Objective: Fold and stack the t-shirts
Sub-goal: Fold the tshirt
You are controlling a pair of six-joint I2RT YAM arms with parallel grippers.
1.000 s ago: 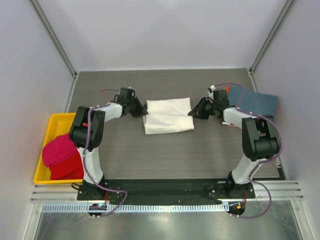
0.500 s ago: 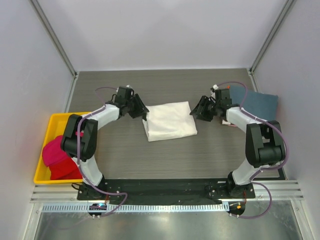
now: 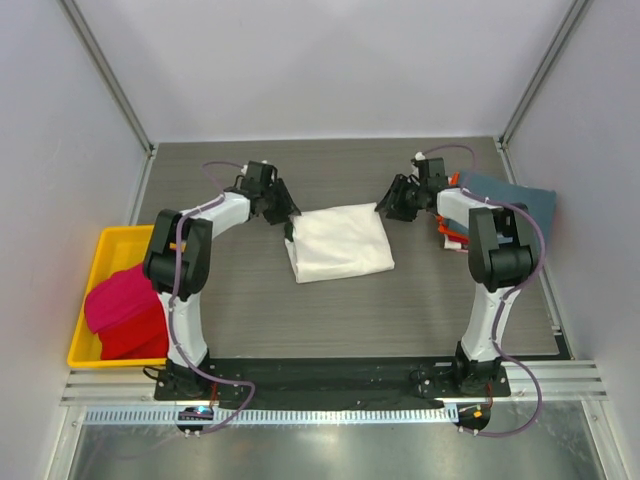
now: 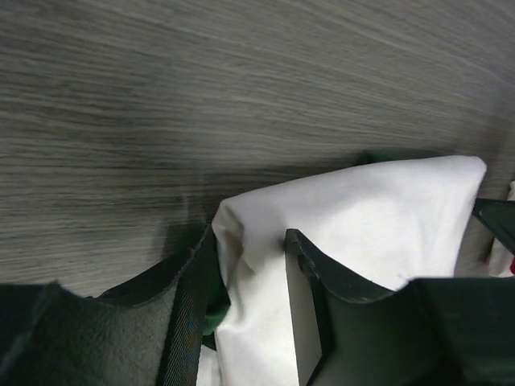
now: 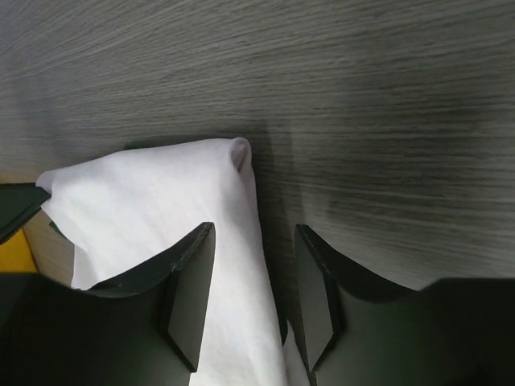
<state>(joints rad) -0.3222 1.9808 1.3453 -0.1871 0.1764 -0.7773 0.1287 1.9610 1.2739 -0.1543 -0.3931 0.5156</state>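
In the middle of the table (image 3: 400, 300) the cream-white t-shirt (image 3: 340, 242) lies folded into a compact, slightly skewed rectangle. I judge its folding about done, but it has not yet gone onto the stack. At the right edge a slate-blue t-shirt (image 3: 515, 200) sits folded on top of red and orange cloth (image 3: 452, 236), which I take for the pile so far. On the left, the yellow bin (image 3: 98, 252) holds a heap of red and magenta shirts (image 3: 118, 312), work yet to do as I read it. My left gripper (image 3: 287, 213) is at the white shirt's far-left corner, jaws spread, the cloth edge lying loose between them. My right gripper (image 3: 391, 205) is at the far-right corner, likewise spread, straddling the hem with nothing pinched.
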